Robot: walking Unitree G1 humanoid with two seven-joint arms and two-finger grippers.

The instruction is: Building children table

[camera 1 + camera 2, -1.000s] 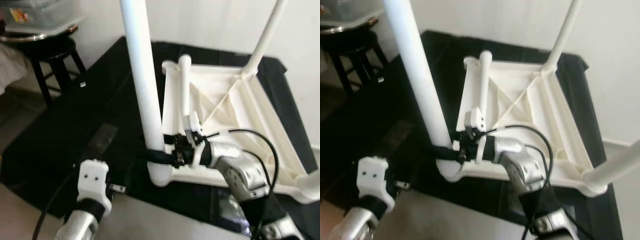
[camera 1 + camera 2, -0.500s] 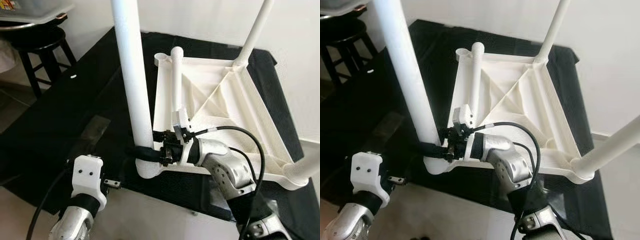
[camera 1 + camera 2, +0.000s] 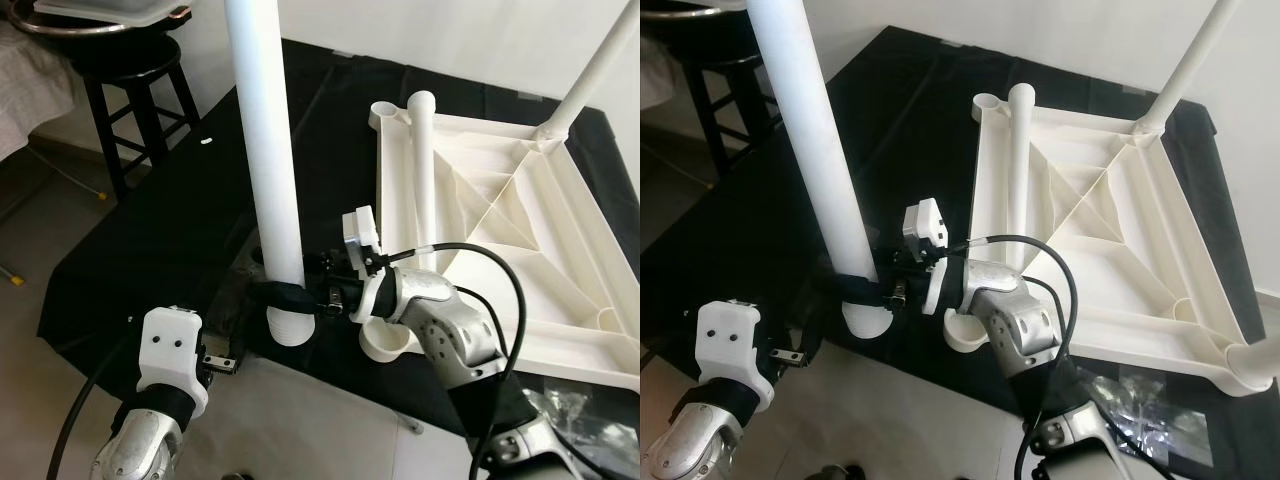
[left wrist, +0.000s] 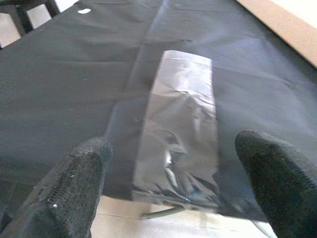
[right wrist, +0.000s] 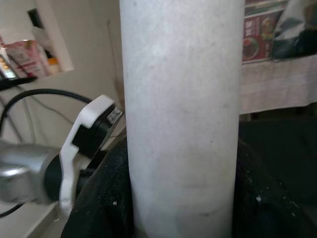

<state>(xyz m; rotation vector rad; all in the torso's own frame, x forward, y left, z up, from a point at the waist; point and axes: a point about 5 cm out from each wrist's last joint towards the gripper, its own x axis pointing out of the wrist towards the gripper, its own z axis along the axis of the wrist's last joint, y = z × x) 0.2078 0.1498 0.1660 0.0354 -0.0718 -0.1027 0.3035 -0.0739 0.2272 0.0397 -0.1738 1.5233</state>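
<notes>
The black cloth (image 3: 150, 230) is covering a table, probably so the white parts are staying clean and easy to see; on it the white tabletop (image 3: 520, 230) is lying underside up, ribs and corner sockets facing upward so legs can be pushed in from above; one leg is already standing in the far corner (image 3: 585, 80), and a loose leg (image 3: 422, 160) is resting along the frame edge beyond the right jaws.

The right gripper (image 3: 290, 298) is pinching the big white leg (image 3: 262, 130) near its lower end, jaws pressed against both sides of the tube, holding it upright just beside the near corner socket (image 3: 388, 342); the foot is hanging off to the side of that socket, so I judge it is not yet seated and needs shifting across and pressing down.

The left gripper (image 4: 168, 198) is hovering low with jaws spread, nothing between them; ahead of them a clear plastic bag (image 4: 181, 129) is lying on the cloth.
</notes>
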